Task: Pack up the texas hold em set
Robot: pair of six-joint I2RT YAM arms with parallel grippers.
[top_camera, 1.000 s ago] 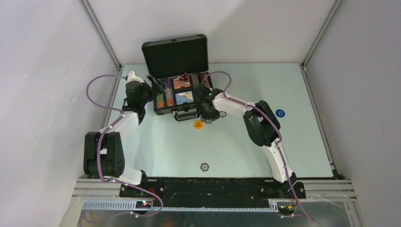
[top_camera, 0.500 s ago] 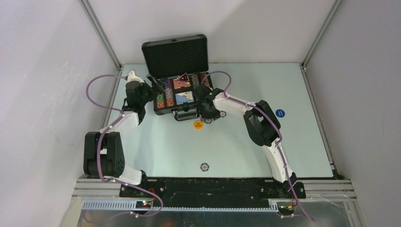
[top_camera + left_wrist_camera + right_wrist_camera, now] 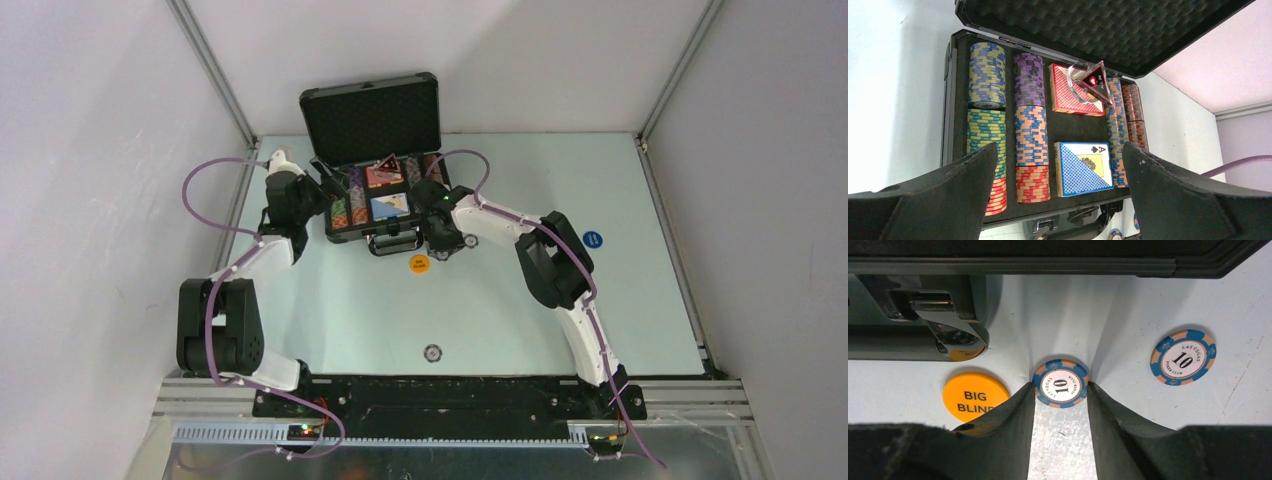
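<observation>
- Black pads of the right gripper (image 3: 1060, 390) stand on either side of a blue-and-tan "10" chip (image 3: 1060, 383). The jaws are narrow and both pads look to touch its rim. The chip lies flat on the table (image 3: 1128, 315), not lifted.
- Next out is the orange BIG BLIND button (image 3: 975, 395), close against the outer side of one finger; I cannot tell whether they touch. A second "10" chip (image 3: 1182, 357) lies apart on the other side.
- Beyond these are the front wall of the black briefcase (image 3: 1013, 265) and its latch (image 3: 943, 315).
- The left gripper (image 3: 1059, 150) is spread wide, holds nothing and hangs over the open case.
- Below it in the case:
  - rows of chips (image 3: 985, 100);
  - the red-patterned deck (image 3: 1068, 95);
  - a blue-backed deck (image 3: 1083, 167) with an ace face up;
  - the "ALL IN" triangular marker (image 3: 1096, 82), propped on the red deck.
- Change over the last second: in the overhead view I see no shift in either arm, the case or the loose pieces. The right wrist has stayed beside the case handle (image 3: 392, 243).
- My reading is that the approach is finished and the pinch on the chip is the step in hand.
- Still out on the table:
  - both "10" chips;
  - the orange button;
  - a blue button (image 3: 592, 239);
  - a small round piece (image 3: 432, 352) near the bases.
- The foam lid (image 3: 372, 118) is up, so packing is well short of done.
</observation>
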